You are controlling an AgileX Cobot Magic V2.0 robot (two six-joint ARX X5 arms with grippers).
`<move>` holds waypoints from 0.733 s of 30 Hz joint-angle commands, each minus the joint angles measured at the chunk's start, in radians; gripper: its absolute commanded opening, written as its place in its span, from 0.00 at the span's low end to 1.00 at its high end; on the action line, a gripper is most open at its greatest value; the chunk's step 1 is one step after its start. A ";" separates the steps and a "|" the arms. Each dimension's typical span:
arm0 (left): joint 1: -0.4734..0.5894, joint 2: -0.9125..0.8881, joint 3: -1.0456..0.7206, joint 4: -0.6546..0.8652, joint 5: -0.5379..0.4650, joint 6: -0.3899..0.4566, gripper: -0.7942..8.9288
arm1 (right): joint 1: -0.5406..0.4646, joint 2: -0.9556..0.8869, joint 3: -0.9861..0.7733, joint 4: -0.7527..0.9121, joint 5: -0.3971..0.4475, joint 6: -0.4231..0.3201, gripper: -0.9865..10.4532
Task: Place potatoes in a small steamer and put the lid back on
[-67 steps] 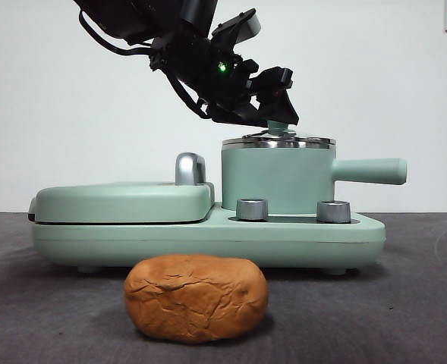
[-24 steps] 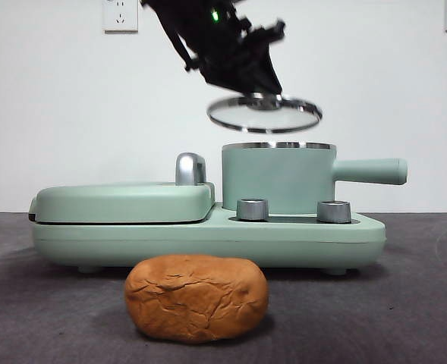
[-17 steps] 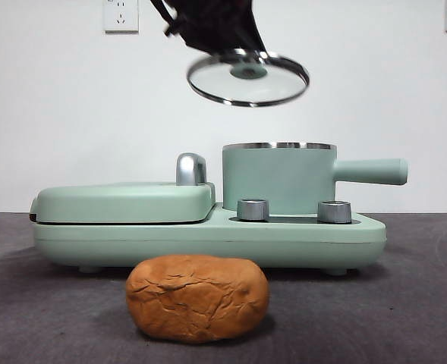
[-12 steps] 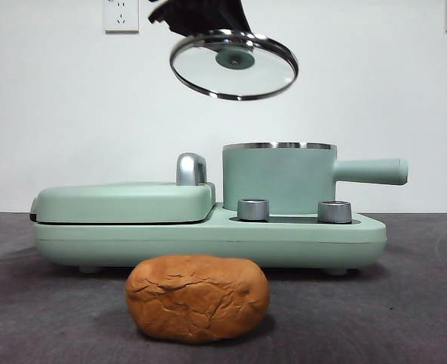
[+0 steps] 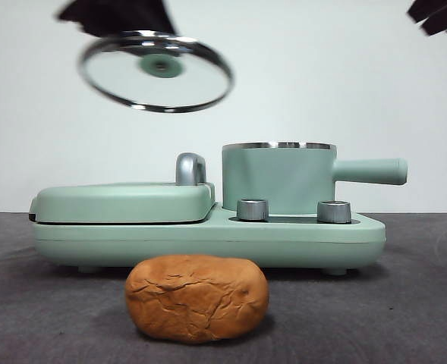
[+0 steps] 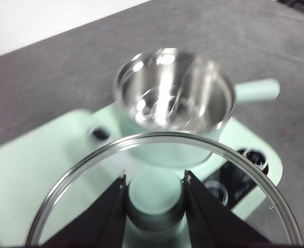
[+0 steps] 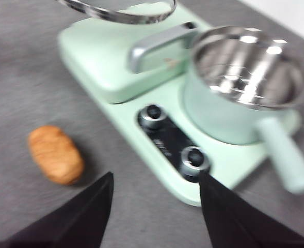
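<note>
The lid (image 5: 156, 72), clear glass with a steel rim, hangs tilted in the air high at the left, above the griddle. My left gripper (image 6: 155, 178) is shut on its mint-green knob (image 6: 154, 196). The small steamer (image 5: 278, 180) stands uncovered on the right of the base, and its steel inside (image 6: 173, 103) shows empty. The orange-brown bread (image 5: 196, 298) lies on the table in front of the base. My right gripper (image 7: 154, 178) is open and holds nothing, high above the base's front edge, with the bread (image 7: 55, 154) off to one side. It shows as a black tip (image 5: 435, 14) in the front view.
A flat mint-green griddle cover (image 5: 124, 201) with a chrome handle (image 5: 190, 168) fills the left of the base. Two steel dials (image 5: 253, 209) (image 5: 333, 211) sit on the base's front. The steamer's straight handle (image 5: 369, 171) sticks out to the right.
The lid came off the steamer, rose, and moved left in the left gripper, tilting as it went. A black tip of the right arm has come in at the top right corner.
</note>
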 commanded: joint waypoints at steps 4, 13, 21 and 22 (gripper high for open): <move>0.019 -0.215 -0.143 0.010 -0.051 -0.056 0.09 | 0.111 0.122 0.019 0.013 -0.057 -0.096 0.34; 0.047 -0.398 -0.164 -0.123 -0.092 -0.063 0.09 | 0.312 0.359 0.019 0.075 -0.052 -0.154 0.36; 0.069 -0.441 -0.164 -0.152 -0.097 -0.063 0.09 | 0.420 0.585 0.019 0.225 -0.006 -0.156 0.39; 0.071 -0.441 -0.164 -0.157 -0.097 -0.063 0.09 | 0.427 0.607 0.019 0.243 0.004 -0.156 0.40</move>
